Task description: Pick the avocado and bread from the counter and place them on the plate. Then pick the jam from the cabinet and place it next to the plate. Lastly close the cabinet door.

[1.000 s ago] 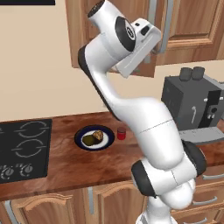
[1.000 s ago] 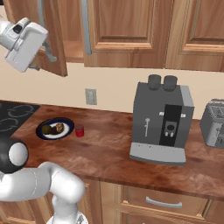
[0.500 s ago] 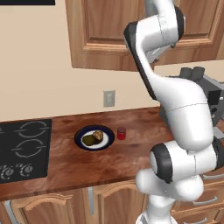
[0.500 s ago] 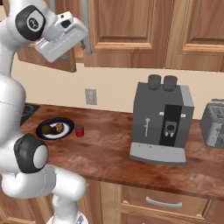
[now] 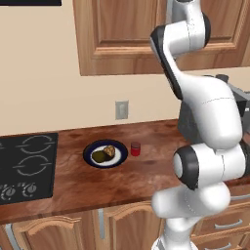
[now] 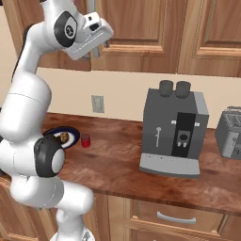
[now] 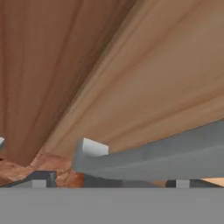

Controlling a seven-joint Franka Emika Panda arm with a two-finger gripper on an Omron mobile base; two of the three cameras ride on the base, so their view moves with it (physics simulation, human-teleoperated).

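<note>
Reddish wood bench (image 5: 127, 183) before you carries the plate (image 5: 105, 154) holding avocado (image 5: 99, 156) and bread (image 5: 110, 151), jam (image 5: 135, 148) just beside it, while your claw (image 6: 104, 43), fingers apart, sits at the cabinet door (image 6: 141, 23).

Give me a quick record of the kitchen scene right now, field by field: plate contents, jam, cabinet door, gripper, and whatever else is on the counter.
plate contents: plate holds the avocado and the bread
jam: jam stands on the counter, just beside the plate
cabinet door: cabinet door looks shut, flush with its frame
gripper: gripper open, up at the door's silver handle, holding nothing
other items: coffee machine, toaster, stovetop, wall outlet
</note>
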